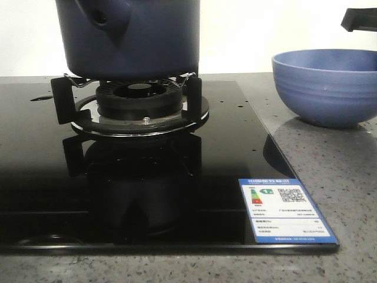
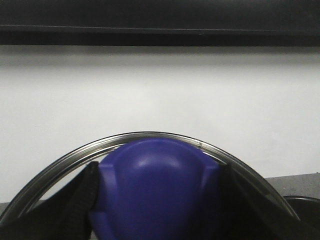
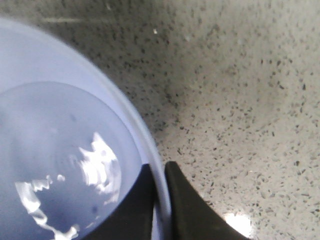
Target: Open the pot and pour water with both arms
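Pot (image 1: pixel 132 38) top cropped; left fingers (image 2: pixel 75 200) clamp lid knob (image 2: pixel 157 192), right fingers (image 3: pixel 185 205) pinch bowl rim (image 3: pixel 157 175).

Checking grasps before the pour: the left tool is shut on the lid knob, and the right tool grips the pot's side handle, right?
Not quite. The left tool is shut on the lid knob, but the right wrist view shows the right tool pinching the rim of the blue bowl, not the handle.

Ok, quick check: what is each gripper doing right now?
Left gripper: closed on the blue lid knob of a glass lid.
Right gripper: closed on the blue bowl rim.
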